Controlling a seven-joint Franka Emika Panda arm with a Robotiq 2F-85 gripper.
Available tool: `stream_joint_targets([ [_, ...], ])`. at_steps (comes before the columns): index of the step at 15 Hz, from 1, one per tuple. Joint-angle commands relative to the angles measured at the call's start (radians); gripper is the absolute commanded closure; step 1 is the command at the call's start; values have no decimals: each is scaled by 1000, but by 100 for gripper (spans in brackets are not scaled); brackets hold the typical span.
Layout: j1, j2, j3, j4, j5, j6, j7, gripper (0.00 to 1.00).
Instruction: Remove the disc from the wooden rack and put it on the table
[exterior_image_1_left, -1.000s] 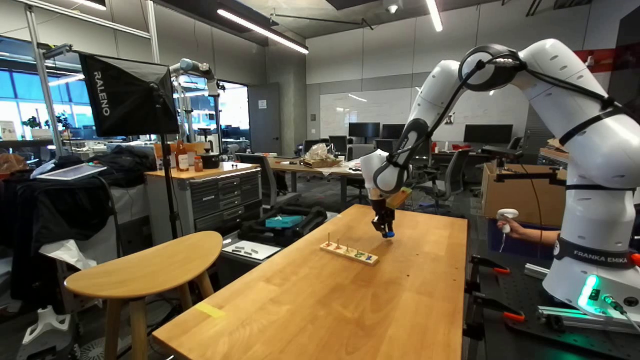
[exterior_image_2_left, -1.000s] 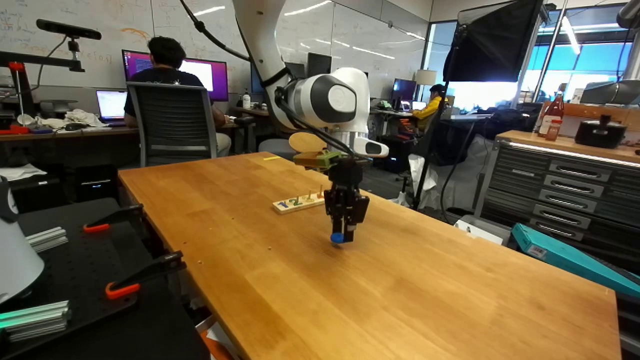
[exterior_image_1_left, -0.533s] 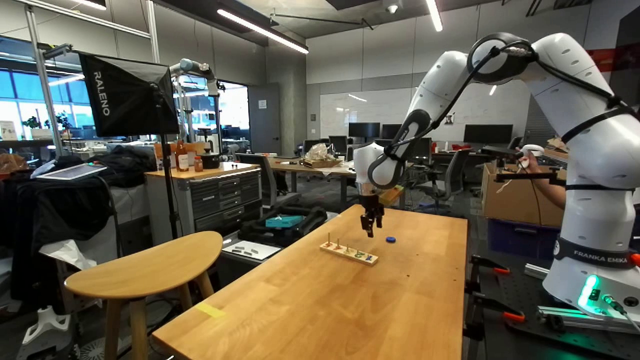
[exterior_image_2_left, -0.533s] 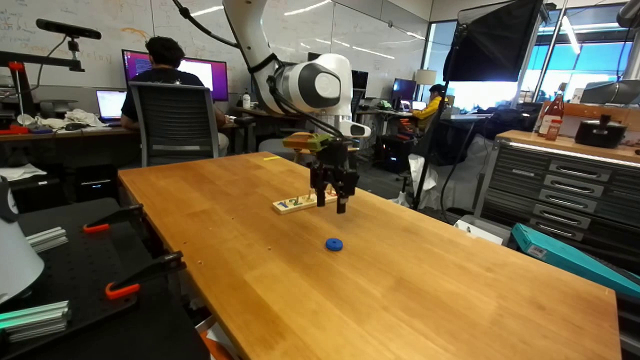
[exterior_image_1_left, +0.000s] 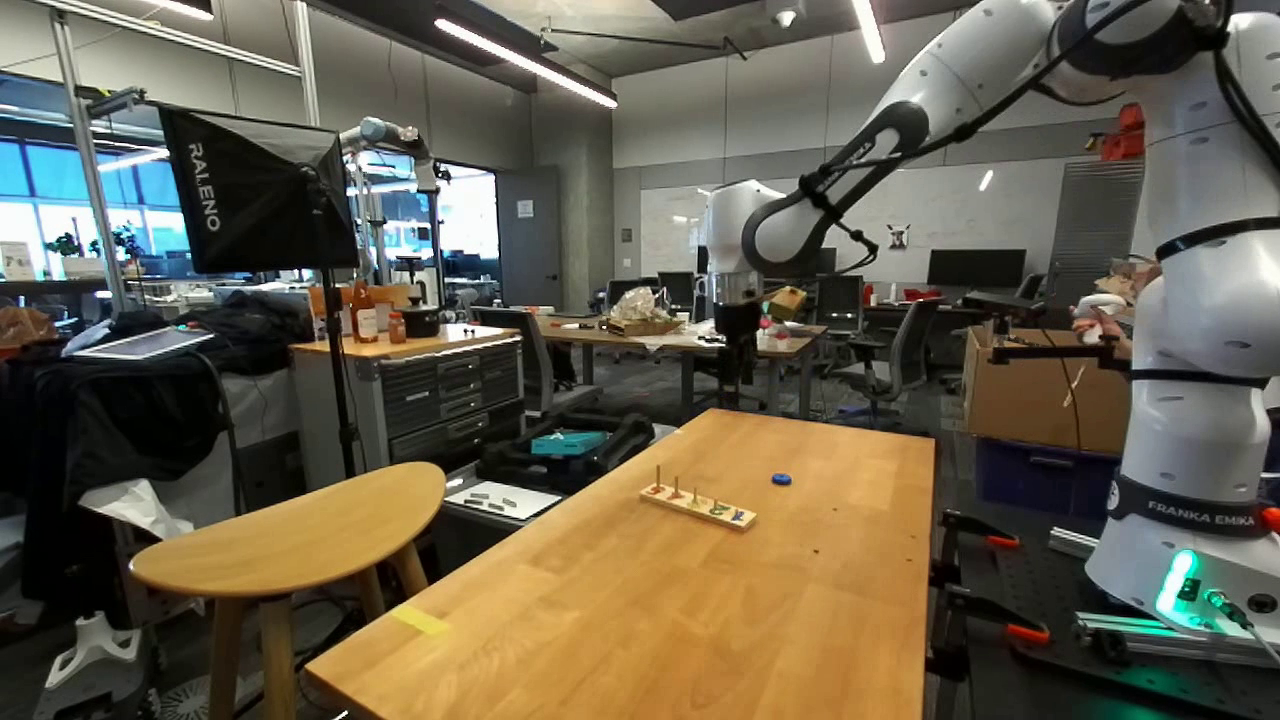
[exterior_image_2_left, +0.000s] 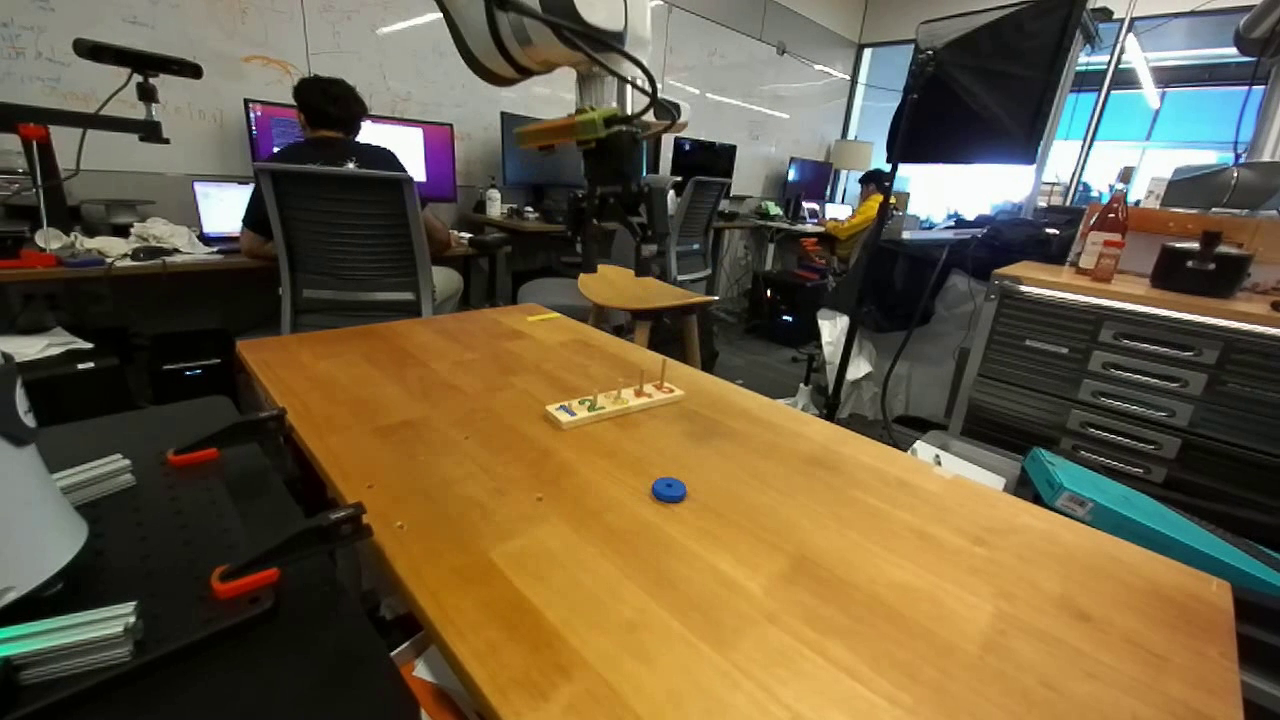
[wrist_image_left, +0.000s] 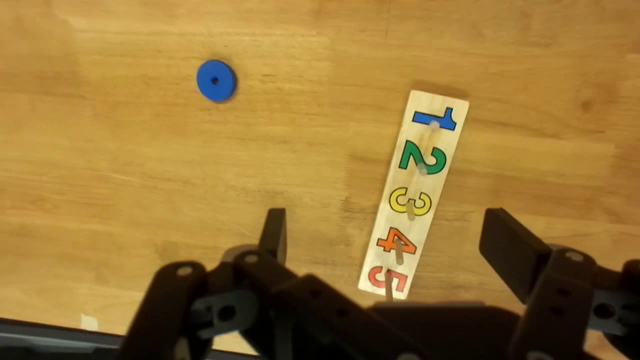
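Your gripper (wrist_image_left: 385, 222) is spread wide, with nothing between its fingers (wrist_image_left: 272, 235). It hangs high above the table (exterior_image_2_left: 850, 560), fingers pointing down. In the wrist view the rack (wrist_image_left: 415, 182) shows between the two fingers, but well below them. It is a pale wooden strip printed 1 to 5, with an upright peg (wrist_image_left: 399, 252) at each number; the pegs get taller toward the 5, and none carries anything.

The disc (wrist_image_left: 216, 87) is blue and round, pierced at its centre. It lies flat on the table, well apart from the rack, off its long side and roughly level with the 1.

Judging by this, the task looks done: the disc is off the rack and on the table. Nothing seems left for you but to park the arm (exterior_image_1_left: 965, 65).

For room, bare wood surrounds the disc, and both exterior views put it well in from the table's edges. The rack's 5 end sits nearer the long edge away from the base (exterior_image_1_left: 1135, 550); along the opposite long edge are two orange-handled clamps (exterior_image_2_left: 246, 583). Nothing touches the gripper at its present height. Should you lower it straight down, I would expect the tall pegs to be the first snag.
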Motion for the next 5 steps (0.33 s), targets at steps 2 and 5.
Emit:
stream_joint_targets([
  [2, -20, -199, -5, -46, 7, -201, -37, 0],
  [5, -20, -173, 0, -24, 1, -190, -20, 0],
])
